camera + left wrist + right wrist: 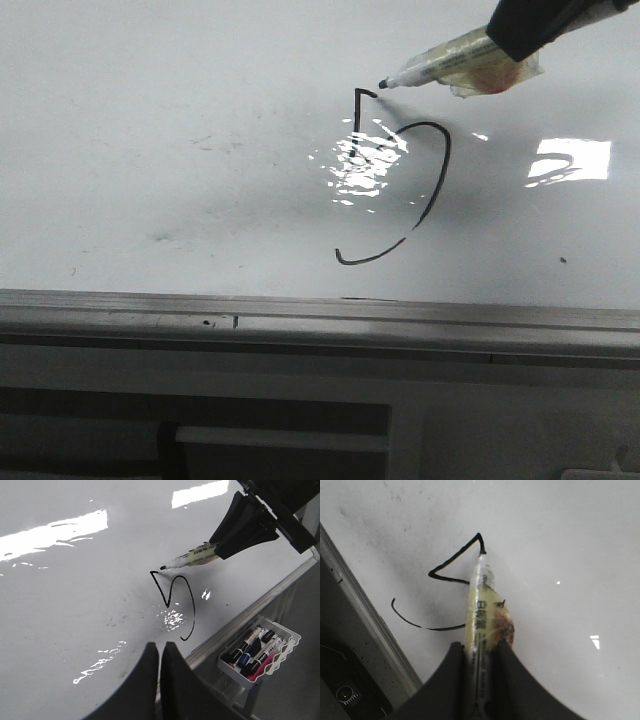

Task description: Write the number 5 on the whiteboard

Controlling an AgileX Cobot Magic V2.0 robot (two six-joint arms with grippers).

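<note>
While the right fingers (479, 652) clamp the marker (440, 62), drag its tip lightly rightward for the number 5 (395, 180) top bar; left fingers (160, 652) look shut, seemingly empty.

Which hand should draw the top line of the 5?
The right hand. It grips the marker, whose tip sits at the top corner of the 5 on the whiteboard. The left hand is shut, holds nothing, and is farther off.
</note>
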